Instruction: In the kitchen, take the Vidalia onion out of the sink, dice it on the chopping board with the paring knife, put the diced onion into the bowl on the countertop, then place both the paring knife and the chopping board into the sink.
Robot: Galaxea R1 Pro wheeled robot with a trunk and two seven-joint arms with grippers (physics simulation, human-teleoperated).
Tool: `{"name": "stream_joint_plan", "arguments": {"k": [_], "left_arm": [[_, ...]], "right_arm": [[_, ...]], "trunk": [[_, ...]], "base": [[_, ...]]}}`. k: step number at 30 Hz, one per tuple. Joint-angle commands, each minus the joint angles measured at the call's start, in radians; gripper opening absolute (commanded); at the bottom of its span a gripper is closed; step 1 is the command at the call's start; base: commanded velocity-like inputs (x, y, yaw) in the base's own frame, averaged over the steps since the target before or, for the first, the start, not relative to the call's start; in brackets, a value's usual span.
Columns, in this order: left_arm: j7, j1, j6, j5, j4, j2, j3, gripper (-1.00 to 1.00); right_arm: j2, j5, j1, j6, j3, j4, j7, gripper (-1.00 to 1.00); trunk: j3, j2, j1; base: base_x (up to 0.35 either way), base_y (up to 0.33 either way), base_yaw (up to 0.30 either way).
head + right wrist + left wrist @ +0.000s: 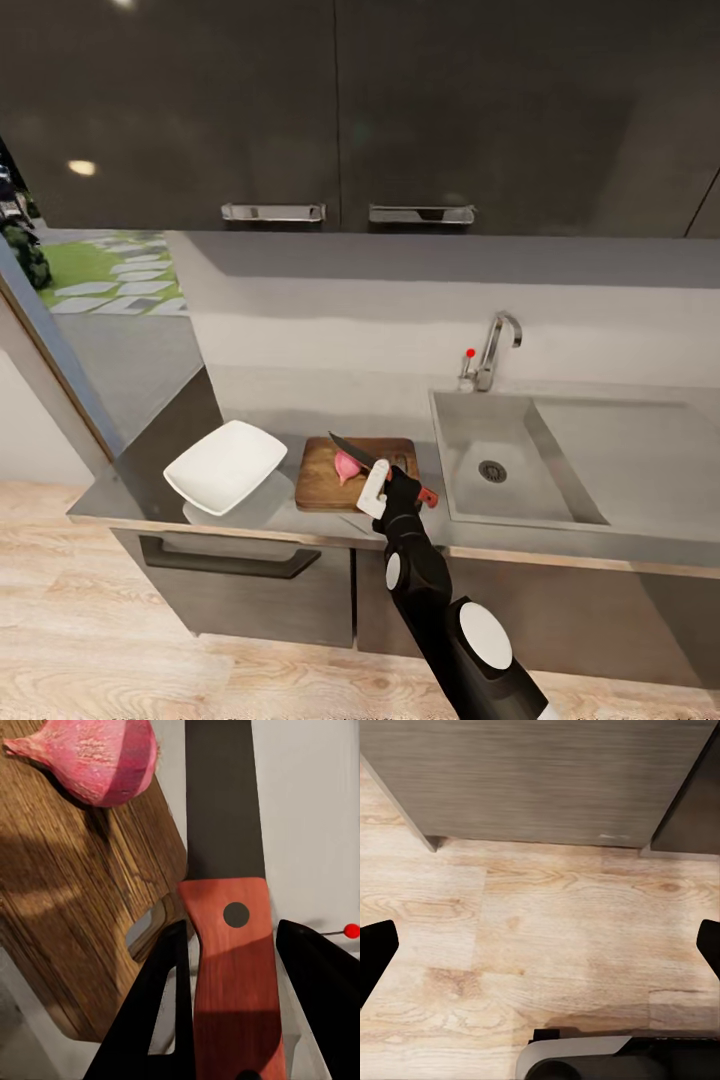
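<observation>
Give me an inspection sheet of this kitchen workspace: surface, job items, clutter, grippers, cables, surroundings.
Surface: smooth grey glossy countertop with light-wood front edge.
Job's things: pink onion whole, lying on the brown wooden chopping board; red-handled paring knife held with its dark blade over the onion; shallow white rounded-square bowl tilted beside the board, empty; matte grey sink empty, chrome faucet behind.
Clutter: nothing seen.
Grippers: right gripper shut on the knife handle; left gripper open, pointing at the floor.
Cables: nothing seen.
Surroundings: glossy black upper cabinets, dark lower cabinets, light wood floor.
</observation>
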Motion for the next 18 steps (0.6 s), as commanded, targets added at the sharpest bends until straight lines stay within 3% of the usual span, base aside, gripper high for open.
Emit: {"name": "stream_joint_plan", "arguments": {"k": [1, 11, 18], "left_arm": [[0.009, 0.000, -0.001, 0.007, -0.002, 0.002, -0.008, 1.00], [0.009, 0.000, -0.001, 0.007, -0.002, 0.002, -0.008, 1.00], [0.009, 0.000, -0.001, 0.007, -0.002, 0.002, -0.008, 1.00]], "right_arm": [[0.000, 0.011, -0.001, 0.005, 0.001, -0.001, 0.009, -1.00], [0.000, 0.011, -0.001, 0.005, 0.001, -0.001, 0.009, -1.00], [0.000, 0.011, -0.001, 0.005, 0.001, -0.001, 0.008, -1.00]], "trunk": [[-0.004, -0.002, 0.001], [-0.020, -0.002, 0.001], [-0.031, -0.002, 0.001]], "base": [[0.000, 0.000, 0.000], [0.006, 0.000, 0.000], [0.212, 0.015, 0.000]]}}
